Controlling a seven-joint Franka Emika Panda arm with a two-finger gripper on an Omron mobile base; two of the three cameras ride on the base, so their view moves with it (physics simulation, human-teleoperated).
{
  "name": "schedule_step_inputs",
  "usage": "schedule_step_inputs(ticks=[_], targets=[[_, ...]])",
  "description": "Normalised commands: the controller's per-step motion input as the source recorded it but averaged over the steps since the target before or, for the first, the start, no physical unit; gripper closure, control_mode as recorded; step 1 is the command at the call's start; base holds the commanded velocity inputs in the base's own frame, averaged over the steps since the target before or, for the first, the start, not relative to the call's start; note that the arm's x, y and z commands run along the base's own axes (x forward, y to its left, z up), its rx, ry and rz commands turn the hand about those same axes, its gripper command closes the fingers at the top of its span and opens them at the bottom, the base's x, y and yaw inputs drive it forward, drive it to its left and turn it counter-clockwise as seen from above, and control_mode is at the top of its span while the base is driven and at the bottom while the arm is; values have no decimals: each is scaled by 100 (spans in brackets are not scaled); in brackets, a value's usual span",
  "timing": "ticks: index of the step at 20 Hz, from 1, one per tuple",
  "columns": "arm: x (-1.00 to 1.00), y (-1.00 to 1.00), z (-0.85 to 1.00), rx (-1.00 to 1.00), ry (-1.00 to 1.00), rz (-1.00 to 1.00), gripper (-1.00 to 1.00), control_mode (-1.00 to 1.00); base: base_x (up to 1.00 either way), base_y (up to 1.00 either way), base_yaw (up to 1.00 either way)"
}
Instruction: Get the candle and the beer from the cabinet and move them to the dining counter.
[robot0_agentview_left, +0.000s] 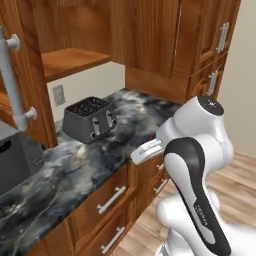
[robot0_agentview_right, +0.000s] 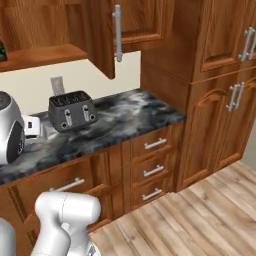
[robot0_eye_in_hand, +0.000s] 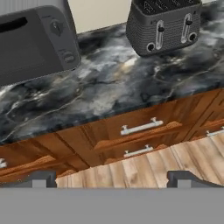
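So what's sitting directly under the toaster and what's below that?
The toaster stands on the veined marble worktop. Below the worktop's edge are wooden drawers with horizontal silver handles. What the drawers hold cannot be seen, since they are shut.

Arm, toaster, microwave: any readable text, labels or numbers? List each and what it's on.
None can be read.
Arm: a small pale marking on the dark link, too small and blurred to read.
Toaster: levers and knobs on the front, no lettering to make out.
Microwave: dials on the panel, no legible markings.
Cabinet and drawers: plain wood, no text.
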Motion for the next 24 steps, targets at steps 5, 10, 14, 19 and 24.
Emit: schedule_step_inputs(ticks=[5,10,14,19,24], targets=[[0,0,0,0,0,0,-100,100,100,3,22],[0,0,0,0,0,0,-100,100,70,0,28],[0,0,0,0,0,0,-100,100,48,13,39],[0,0,0,0,0,0,-100,100,71,19,44],[0,0,0,0,0,0,-100,100,80,31,42]])
